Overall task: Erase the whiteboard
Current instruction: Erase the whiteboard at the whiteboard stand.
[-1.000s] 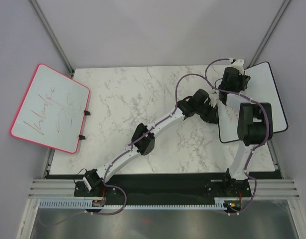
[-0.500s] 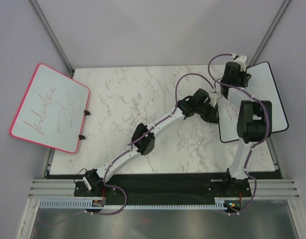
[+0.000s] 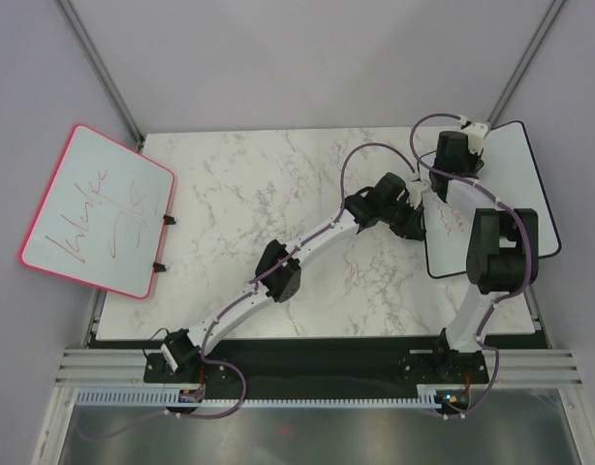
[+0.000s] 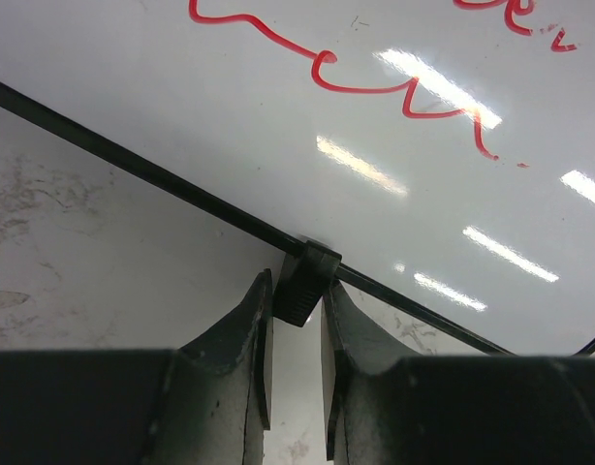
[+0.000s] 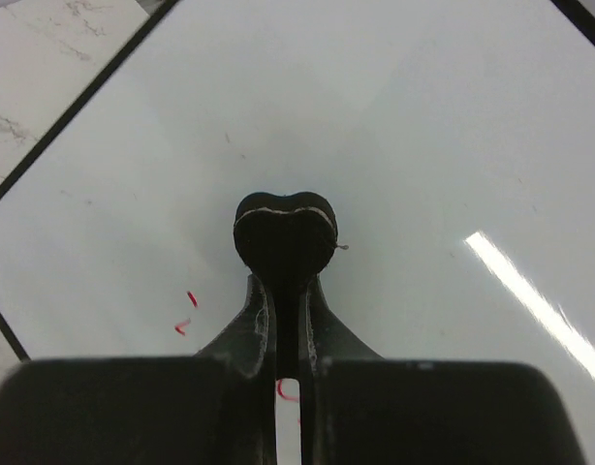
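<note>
Top external: whiteboard (image 3: pixel 528 184) lies at the right edge of the table (image 3: pixel 278 184), under both grippers. Left gripper (image 4: pixel 296 295) pinches a small black tab (image 4: pixel 307 276) on the board's black frame. Right gripper (image 5: pixel 287 291) is closed on a dark rounded pad (image 5: pixel 284 231) set against the white face. Count: two arms, two boards (this one and a pink-framed board (image 3: pixel 99 208) far left). Red strokes show near the tab.

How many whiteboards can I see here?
2. The pink-framed whiteboard overhangs the table's left edge; the black-framed whiteboard lies at its right edge.
</note>
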Robot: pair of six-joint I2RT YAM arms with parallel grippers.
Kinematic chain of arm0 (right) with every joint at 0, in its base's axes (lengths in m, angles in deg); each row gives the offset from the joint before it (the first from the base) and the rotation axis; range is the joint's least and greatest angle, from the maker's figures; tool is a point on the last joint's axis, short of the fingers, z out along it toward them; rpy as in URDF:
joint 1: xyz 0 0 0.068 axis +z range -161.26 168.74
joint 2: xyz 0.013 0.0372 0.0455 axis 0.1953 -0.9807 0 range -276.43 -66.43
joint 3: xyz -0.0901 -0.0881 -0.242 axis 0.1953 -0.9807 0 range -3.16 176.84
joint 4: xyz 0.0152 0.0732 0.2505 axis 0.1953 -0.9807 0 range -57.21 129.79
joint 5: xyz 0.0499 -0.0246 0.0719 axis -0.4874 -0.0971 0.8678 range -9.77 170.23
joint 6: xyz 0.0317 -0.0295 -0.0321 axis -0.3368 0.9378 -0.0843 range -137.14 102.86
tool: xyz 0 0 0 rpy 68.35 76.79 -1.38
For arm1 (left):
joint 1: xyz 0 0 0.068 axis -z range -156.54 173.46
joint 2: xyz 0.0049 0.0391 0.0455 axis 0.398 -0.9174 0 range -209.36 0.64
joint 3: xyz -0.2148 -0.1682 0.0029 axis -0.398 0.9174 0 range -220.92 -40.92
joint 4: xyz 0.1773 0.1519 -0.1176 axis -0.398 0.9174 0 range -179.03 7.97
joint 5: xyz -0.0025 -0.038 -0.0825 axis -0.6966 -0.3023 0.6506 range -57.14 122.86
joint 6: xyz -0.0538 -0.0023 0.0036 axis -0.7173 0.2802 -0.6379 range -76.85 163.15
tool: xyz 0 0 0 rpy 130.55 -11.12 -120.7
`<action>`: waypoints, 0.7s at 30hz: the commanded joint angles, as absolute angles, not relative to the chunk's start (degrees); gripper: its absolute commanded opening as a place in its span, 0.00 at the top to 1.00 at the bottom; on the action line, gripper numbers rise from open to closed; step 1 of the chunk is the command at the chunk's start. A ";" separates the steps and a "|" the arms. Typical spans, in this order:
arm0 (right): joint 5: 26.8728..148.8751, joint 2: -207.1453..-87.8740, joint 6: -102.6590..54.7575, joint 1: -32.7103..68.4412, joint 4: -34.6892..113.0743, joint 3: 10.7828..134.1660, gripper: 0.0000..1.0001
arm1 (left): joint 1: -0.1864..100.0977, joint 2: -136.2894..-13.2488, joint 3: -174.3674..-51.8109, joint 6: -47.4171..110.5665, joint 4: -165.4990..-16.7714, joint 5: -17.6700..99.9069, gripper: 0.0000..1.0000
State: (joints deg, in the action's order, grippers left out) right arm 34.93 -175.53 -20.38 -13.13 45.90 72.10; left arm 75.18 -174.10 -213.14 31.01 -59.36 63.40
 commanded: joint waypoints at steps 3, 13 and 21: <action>29.88 -164.27 -37.43 -13.37 34.61 59.70 1.00 | 74.26 -174.88 -213.80 26.10 -54.49 61.42 0.98; 23.81 -159.06 -53.33 -8.19 19.05 53.00 1.00 | 74.70 -174.70 -213.89 26.89 -54.23 60.54 0.98; 21.25 -166.62 -68.19 -8.01 6.92 68.11 1.00 | 74.87 -174.88 -214.06 27.42 -53.96 59.93 0.98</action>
